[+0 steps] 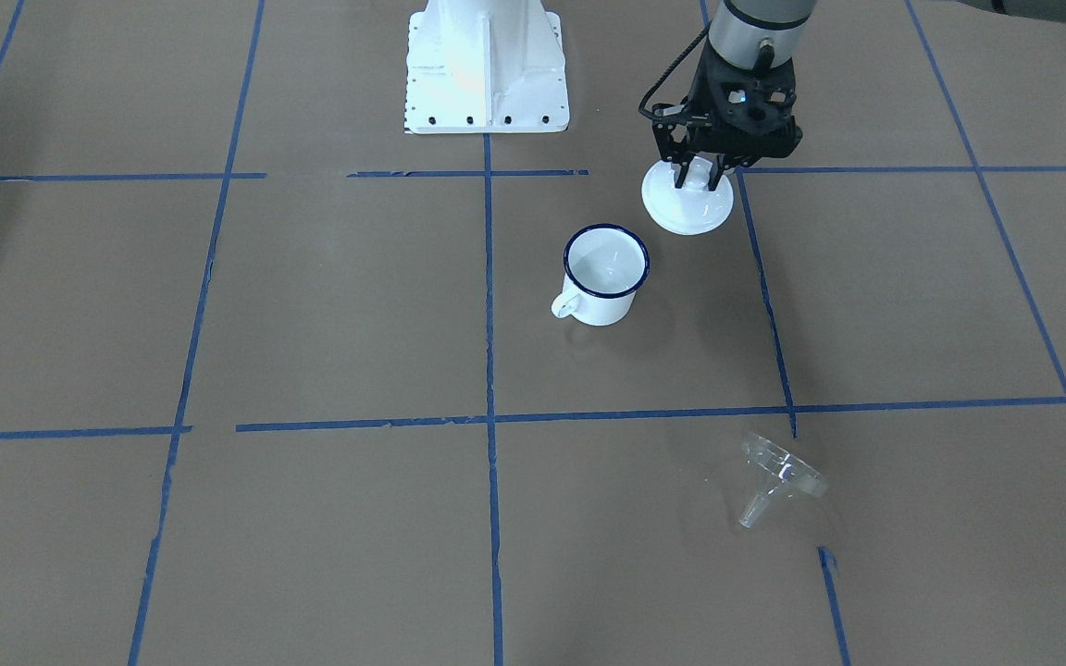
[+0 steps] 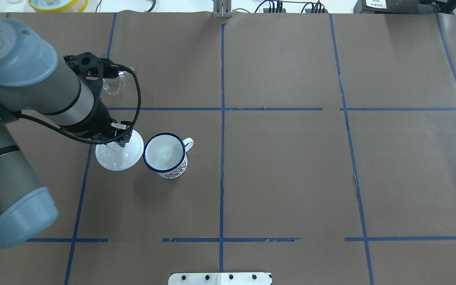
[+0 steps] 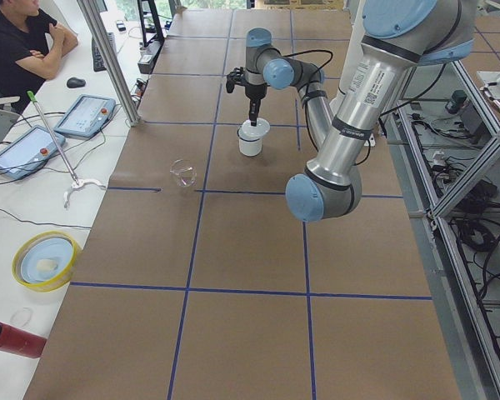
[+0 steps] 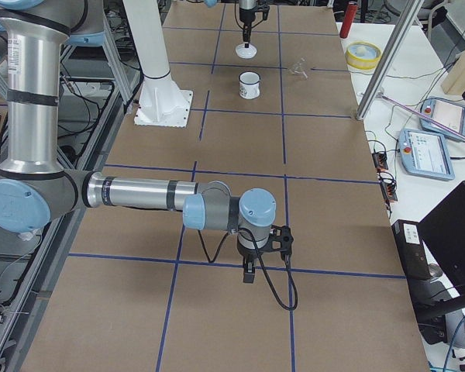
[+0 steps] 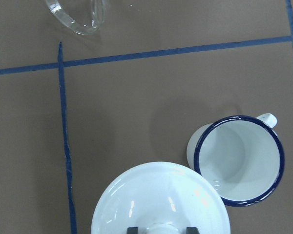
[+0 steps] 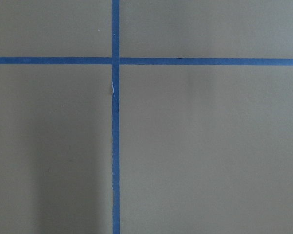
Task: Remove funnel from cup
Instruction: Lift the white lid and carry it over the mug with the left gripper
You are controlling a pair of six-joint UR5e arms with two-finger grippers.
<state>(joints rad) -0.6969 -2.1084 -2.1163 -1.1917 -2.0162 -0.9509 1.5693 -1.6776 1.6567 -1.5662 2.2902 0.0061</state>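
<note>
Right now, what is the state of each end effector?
Left end effector: closed on the knob of the white lid.
Right end effector: holding nothing; whether it is open or closed cannot be told from these views.

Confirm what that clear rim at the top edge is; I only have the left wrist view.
Observer: It's the funnel, whole, lying on its side on the table, well apart from the cup.
Operator: Good. Where's the right arm?
Observer: Far from all that. The right gripper hangs low over bare paper near the table's right end, with nothing under it.
</note>
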